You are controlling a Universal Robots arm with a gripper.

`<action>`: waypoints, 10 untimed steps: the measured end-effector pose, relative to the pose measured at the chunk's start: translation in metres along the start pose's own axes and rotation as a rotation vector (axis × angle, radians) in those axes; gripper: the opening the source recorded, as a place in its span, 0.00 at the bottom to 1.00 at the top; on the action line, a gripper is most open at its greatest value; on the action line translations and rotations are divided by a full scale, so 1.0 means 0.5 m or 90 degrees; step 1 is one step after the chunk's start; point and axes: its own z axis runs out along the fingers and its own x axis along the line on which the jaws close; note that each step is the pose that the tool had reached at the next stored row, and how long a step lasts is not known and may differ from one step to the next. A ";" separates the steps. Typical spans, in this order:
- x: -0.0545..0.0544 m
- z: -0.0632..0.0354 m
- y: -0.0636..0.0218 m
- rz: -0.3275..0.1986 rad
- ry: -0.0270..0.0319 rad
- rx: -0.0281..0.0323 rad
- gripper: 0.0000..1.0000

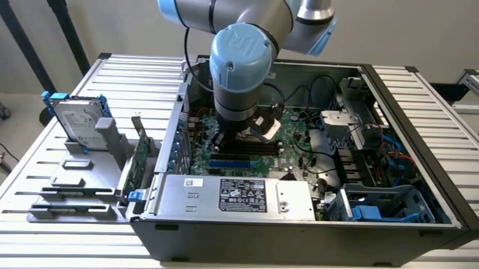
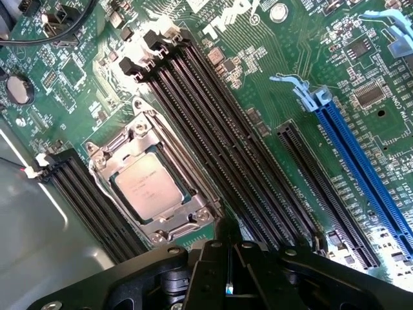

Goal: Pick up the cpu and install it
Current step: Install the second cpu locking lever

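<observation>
A robot arm (image 1: pixel 239 61) with grey tubes and pale blue joint caps reaches down into an open computer case (image 1: pixel 299 224) lying on its side on a slatted metal worktop (image 1: pixel 441 106). The arm's lower end hangs just above the green motherboard (image 1: pixel 292 145) in the middle of the case.

From the wrist camera, the gripper (image 2: pixel 227 271) appears as a black body along one edge of the picture, its jaws pressed together with nothing between them. The tip sits above the board, near one corner of the socket (image 2: pixel 151 184).

The cpu (image 2: pixel 150 186), a small square chip with a silver-grey top, lies flat inside that metal-framed socket on the motherboard. It is apart from the gripper, not touching it. Black memory slots (image 2: pixel 219 135) run in long rows beside the socket, with a shorter bank (image 2: pixel 90 200) on its other side. A long blue slot (image 2: pixel 361 161) and a black slot (image 2: pixel 322 194) lie further across the board.

In the exterior view, a power supply (image 1: pixel 239 193) with a label fills the near side of the case. To that view's left, outside the case, a grey rack (image 1: pixel 82 179) on the worktop holds a silver hard drive (image 1: pixel 78 120) with blue rails standing upright, and a green card (image 1: pixel 137 162) stands on edge close to the case wall. Blue plastic brackets (image 1: pixel 374 210) sit in the case's near corner at the exterior view's right.
</observation>
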 end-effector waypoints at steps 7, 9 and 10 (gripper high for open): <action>0.000 0.000 0.000 0.000 0.0000 0.0000 0.11; 0.000 0.000 0.000 0.000 0.0000 0.0000 0.11; 0.000 0.000 0.000 0.000 0.0000 0.0000 0.11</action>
